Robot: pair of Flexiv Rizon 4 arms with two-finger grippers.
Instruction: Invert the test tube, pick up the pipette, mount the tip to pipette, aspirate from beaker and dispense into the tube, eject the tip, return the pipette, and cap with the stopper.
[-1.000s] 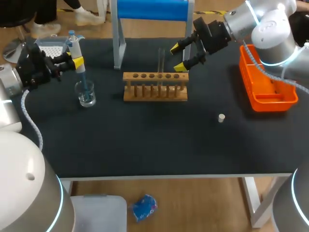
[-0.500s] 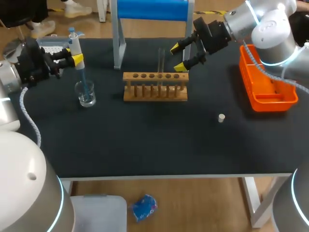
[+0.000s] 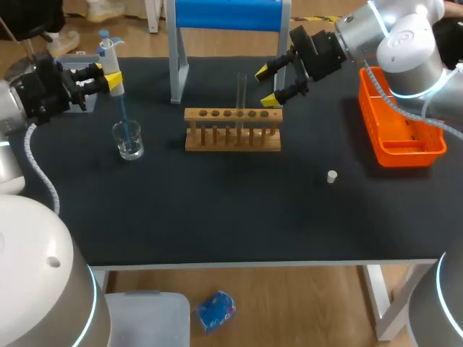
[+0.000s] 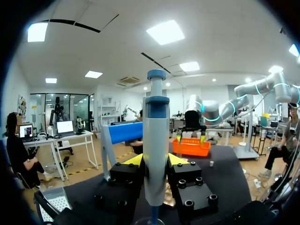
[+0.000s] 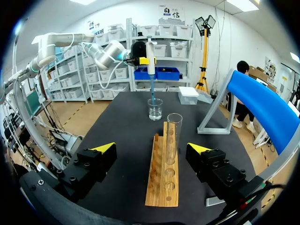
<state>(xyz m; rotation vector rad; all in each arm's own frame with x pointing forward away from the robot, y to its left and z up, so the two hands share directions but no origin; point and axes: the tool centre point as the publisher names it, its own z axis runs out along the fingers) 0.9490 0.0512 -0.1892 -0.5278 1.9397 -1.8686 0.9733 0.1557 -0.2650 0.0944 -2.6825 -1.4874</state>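
Dark table [image 3: 217, 217] holds a rack [image 3: 233, 131] with the tube [image 3: 241, 90] upright. Left gripper [image 3: 112, 81] clamps the likely light, stiff pipette [image 3: 110, 54] by its barrel above the beaker [image 3: 129, 142]; right gripper [image 3: 269, 85] is spread, 2 fingers near the probably fragile tube.

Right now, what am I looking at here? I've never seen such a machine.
It is a robot with two arms at a black table. One picture looks down from above; the two round ones come from cameras on each wrist. The left arm has its jaws shut on a pipette, its blue tip reaching into a glass beaker. The right arm has jaws open near a test tube upright in a wooden rack. A stopper and an orange bin lie nearby.
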